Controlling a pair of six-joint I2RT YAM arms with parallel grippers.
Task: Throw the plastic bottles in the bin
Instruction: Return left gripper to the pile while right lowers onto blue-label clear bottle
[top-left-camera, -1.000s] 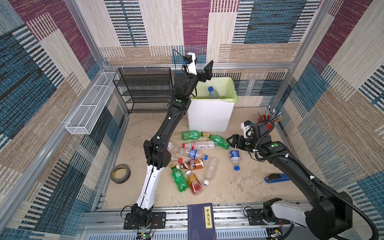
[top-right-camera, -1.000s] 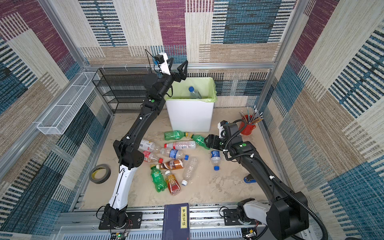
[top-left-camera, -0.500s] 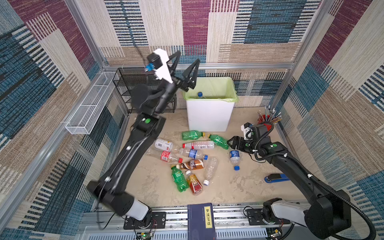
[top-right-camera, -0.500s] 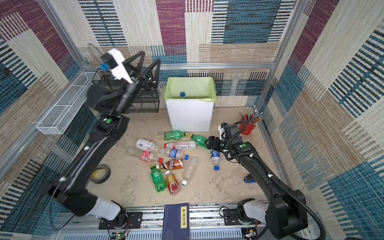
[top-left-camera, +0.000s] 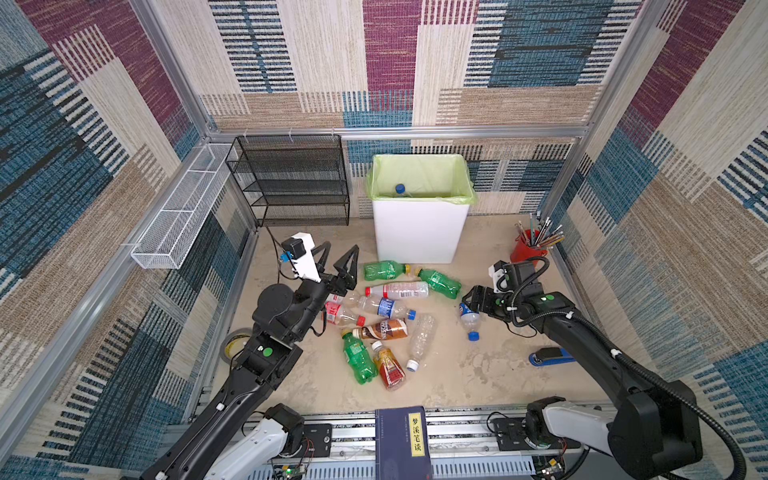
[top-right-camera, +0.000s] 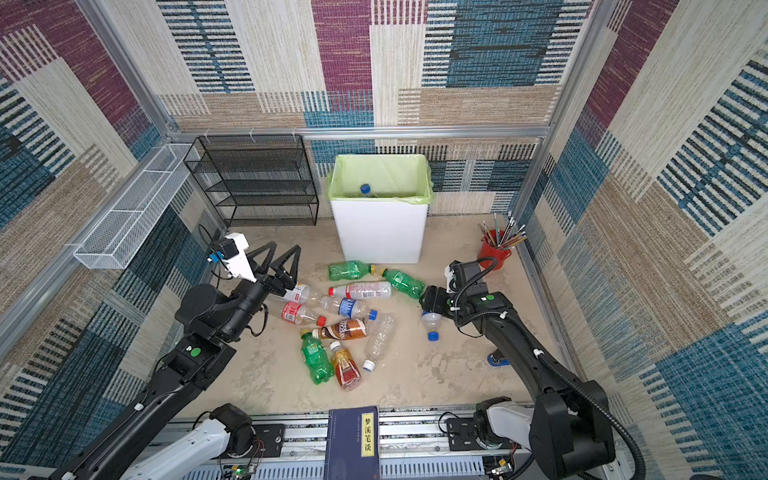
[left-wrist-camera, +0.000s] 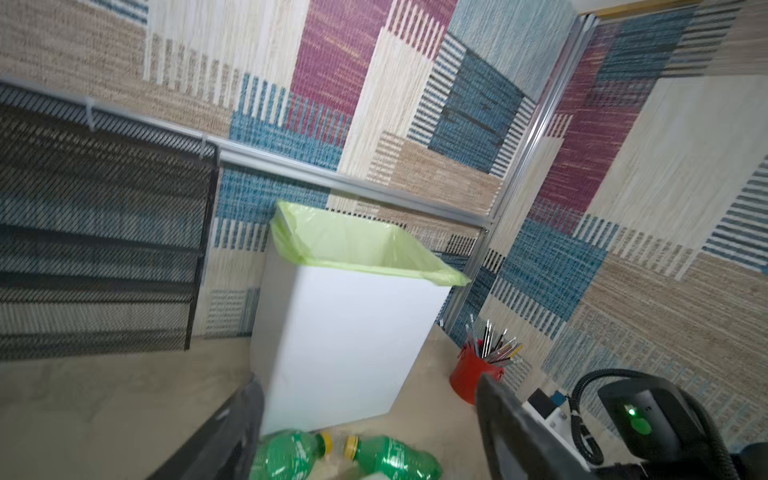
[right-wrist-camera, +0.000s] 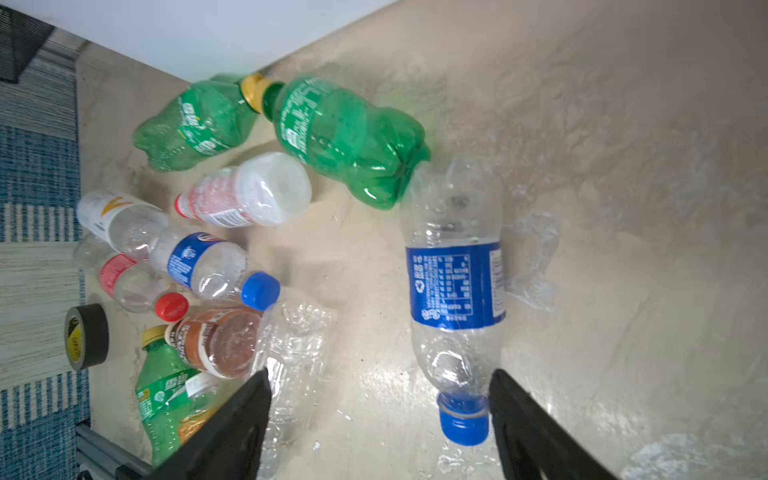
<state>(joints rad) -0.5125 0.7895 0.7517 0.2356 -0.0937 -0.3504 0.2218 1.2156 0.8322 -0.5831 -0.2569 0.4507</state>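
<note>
We note the blue-labelled bottle (right-wrist-camera: 455, 282) lying lengthwise straight out from our right gripper (right-wrist-camera: 380, 374), cap nearest its spread, empty jaws.

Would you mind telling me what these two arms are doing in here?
They are moving bottles into the bin. One blue-capped bottle lies inside; about ten are left outside. The left gripper hangs open and empty by the pile's left edge. The right gripper is open over a blue-labelled bottle lying apart from the pile, not yet gripping it.
</note>
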